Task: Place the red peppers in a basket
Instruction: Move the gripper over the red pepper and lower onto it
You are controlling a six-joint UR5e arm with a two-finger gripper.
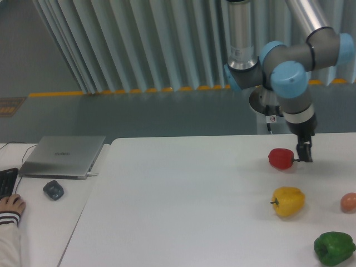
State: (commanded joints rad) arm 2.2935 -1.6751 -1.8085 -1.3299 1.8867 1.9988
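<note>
At right of center on the white surface (183,200), the red pepper (281,158) sits well below the tool (303,152); whether its fingers are apart is unclear. Center both fingers around the pepper before squeezing. No basket shows.

So over on the white table (183,211) there's 1 glossy yellow bell pepper (288,201), a dark green bell pepper (334,248) at the bottom corner, and a pale orange-pink round fruit (349,202) cut off by the frame edge. Left side: closed silver laptop (63,156), small dark grey mouse (53,190), black keyboard (6,183) edge.
</note>
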